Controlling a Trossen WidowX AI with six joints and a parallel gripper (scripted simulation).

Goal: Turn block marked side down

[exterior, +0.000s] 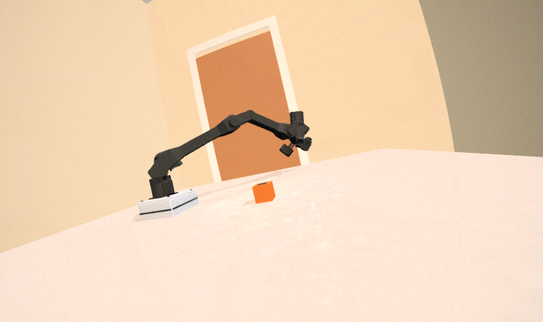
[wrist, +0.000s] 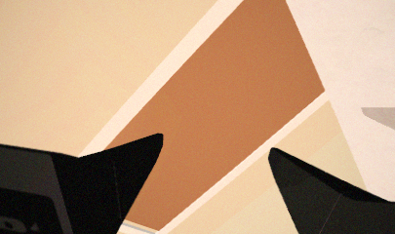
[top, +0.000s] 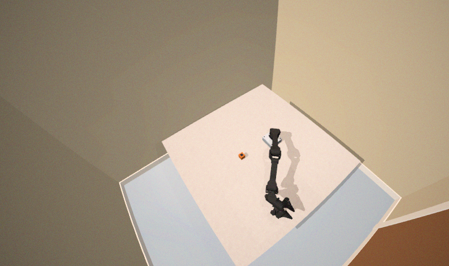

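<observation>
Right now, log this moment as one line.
hand: open, raised | block: on table, marked side up | flip: not done

The place was a plain room whose exact use could not be told. Beige walls (top: 368, 65) (exterior: 358, 79) (wrist: 63, 58) met at a corner, and an orange-brown door (exterior: 242, 95) (wrist: 224, 93) stood in a pale frame (exterior: 282, 64) (wrist: 158, 80). A black robot arm (top: 273, 171) (exterior: 198, 142) mounted on a pale bench (top: 213, 148) (exterior: 346, 239) (wrist: 361, 44) suggested a robotics lab or test room.
</observation>
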